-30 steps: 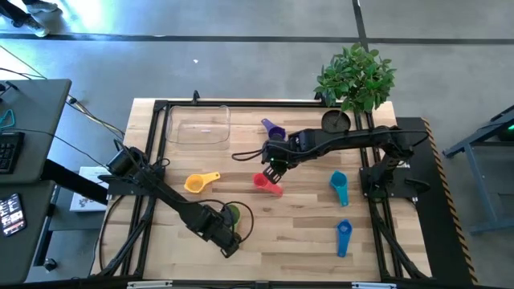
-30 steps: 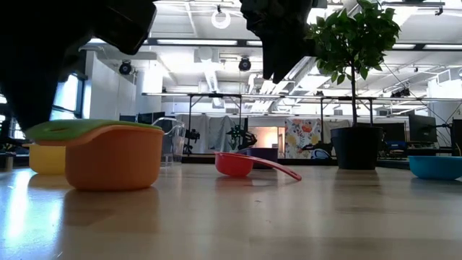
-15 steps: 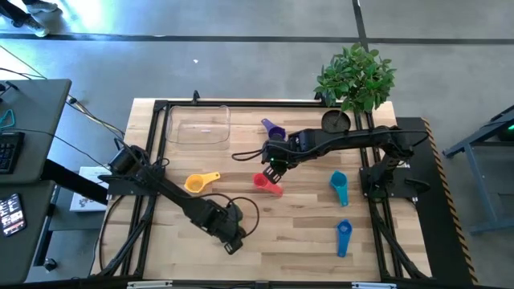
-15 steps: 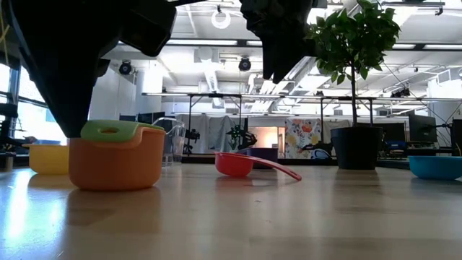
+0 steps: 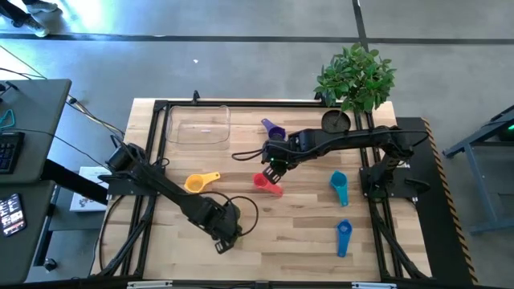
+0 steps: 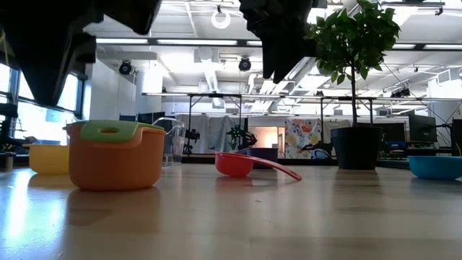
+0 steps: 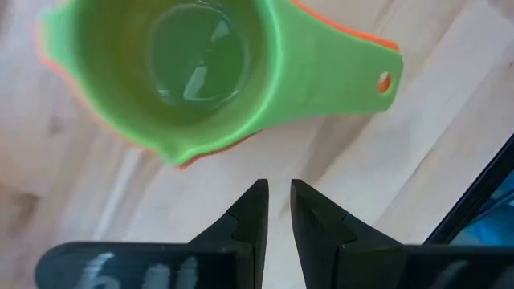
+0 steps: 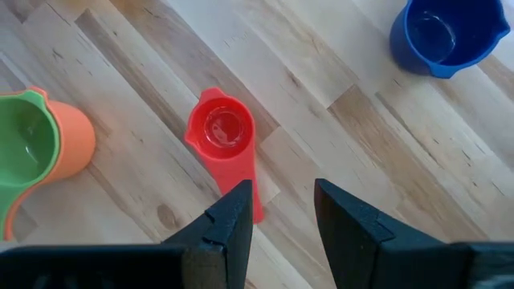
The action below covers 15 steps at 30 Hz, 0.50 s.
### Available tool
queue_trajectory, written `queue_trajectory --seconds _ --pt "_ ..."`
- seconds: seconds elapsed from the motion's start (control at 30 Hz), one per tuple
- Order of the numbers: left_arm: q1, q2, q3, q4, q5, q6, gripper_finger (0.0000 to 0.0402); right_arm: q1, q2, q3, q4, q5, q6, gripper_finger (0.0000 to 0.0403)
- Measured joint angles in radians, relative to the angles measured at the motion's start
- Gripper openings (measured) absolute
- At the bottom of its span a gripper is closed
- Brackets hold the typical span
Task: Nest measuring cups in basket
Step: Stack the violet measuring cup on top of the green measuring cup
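Observation:
The green cup [image 7: 201, 64] sits nested in the orange cup [image 6: 115, 159] near the table's near edge. My left gripper [image 7: 274, 197] hovers just above them, touching nothing, its fingers a narrow gap apart; in the high view my left gripper [image 5: 223, 238] hides the pair. My right gripper [image 8: 281, 197] hangs open above the red cup [image 8: 222, 132] at mid-table [image 5: 267, 184]. The yellow cup [image 5: 201, 182], purple cup [image 5: 273, 128], teal cup [image 5: 339, 187] and blue cup [image 5: 344, 237] stand apart on the wood. The clear basket [image 5: 199, 126] stands at the far left.
A plant [image 5: 356, 76] in a dark round pot [image 5: 336, 121] stands at the far right corner. A black cable loops beside the left gripper [image 5: 247, 215]. Bare wood lies between the red cup and the near edge [image 5: 289, 233].
The green cup, first lying tilted across the orange cup's rim under my left gripper, has settled level into the orange cup. My left gripper then rose clear of the pair and drew slightly toward the table's left.

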Motion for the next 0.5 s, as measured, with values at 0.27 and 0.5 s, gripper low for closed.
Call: queue_trajectory --seconds 0.27,0.5 --pt "0.003 -0.158 0.001 -0.088 -0.117 0.058 0.0047 0.0 0.001 0.0 0.007 -0.004 0.015 0.0126" --pt "0.031 -0.31 0.001 -0.175 -0.267 0.122 0.0047 0.0 0.001 0.0 0.019 0.012 0.039 0.0126"
